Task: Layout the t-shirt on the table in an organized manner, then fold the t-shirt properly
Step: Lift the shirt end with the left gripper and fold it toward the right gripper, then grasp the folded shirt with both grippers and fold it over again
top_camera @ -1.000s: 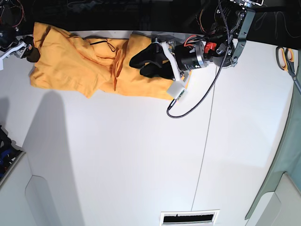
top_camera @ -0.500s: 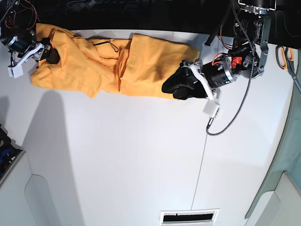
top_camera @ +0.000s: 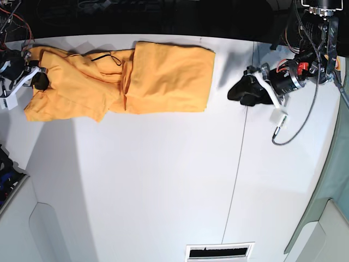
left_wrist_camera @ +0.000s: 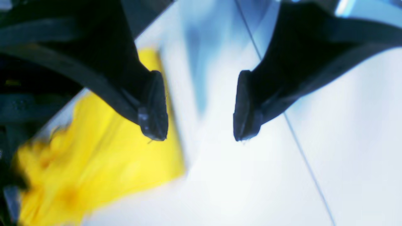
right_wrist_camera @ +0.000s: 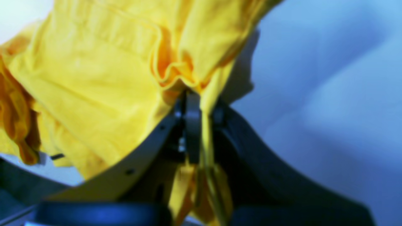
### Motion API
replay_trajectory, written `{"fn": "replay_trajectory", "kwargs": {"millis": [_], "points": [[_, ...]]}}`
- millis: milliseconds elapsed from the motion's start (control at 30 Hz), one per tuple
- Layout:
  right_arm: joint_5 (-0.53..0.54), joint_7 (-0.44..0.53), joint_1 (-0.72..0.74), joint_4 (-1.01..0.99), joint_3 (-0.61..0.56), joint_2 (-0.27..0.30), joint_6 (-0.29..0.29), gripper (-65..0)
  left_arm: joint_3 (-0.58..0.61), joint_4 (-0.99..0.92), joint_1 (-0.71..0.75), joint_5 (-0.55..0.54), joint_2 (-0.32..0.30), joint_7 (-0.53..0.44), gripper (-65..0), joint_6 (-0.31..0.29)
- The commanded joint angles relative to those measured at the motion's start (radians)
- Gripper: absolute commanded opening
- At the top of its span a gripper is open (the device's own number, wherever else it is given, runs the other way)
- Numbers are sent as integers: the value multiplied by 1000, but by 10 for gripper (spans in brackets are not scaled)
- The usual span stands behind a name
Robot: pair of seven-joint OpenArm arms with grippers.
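The orange-yellow t-shirt (top_camera: 136, 79) lies stretched in a long strip along the far edge of the white table (top_camera: 152, 180). Its right part is flat, its left part is bunched. My right gripper (top_camera: 39, 80), at the base view's left, is shut on the shirt's left end; in the right wrist view the cloth (right_wrist_camera: 103, 78) is pinched between the closed jaws (right_wrist_camera: 196, 125). My left gripper (top_camera: 237, 93) is open and empty, off the shirt to its right. In the left wrist view the gripper (left_wrist_camera: 201, 125) hovers over bare table with the shirt's edge (left_wrist_camera: 103, 163) to the left.
A dark seam line (top_camera: 238, 153) runs down the table. A vent slot (top_camera: 219, 252) sits at the near edge. A grey-green cloth (top_camera: 330, 180) hangs at the right edge. A black cable (top_camera: 297, 123) loops from the left arm over the table.
My left gripper has moved right, away from the shirt. The right gripper has pulled the shirt's left end further left, and the shirt lies straighter.
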Motion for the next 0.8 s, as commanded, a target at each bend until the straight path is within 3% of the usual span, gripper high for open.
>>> {"fn": "replay_trajectory", "kwargs": {"millis": [0,200,367,533,767], "points": [[41,4,26,31,8,24,4,-650,12,-14,-9,-21,-8,-32,-286,-17],[102,-53,50,130,7,13,5,-650,140,-105,-9,-20,23,-40,-286,-17],[134,-82,43,247,-16,-40,12,-650,181,-105,-9,-16,81,-40,-286,-17],[132,-82,42,319,-126,-111,12,-650,181,-105,-9,39,125,-40,-286,-17],[82,-74,41,360,-333,-227,12,-650,181,-106,-11,40,132,-40,-286,-17]]}}
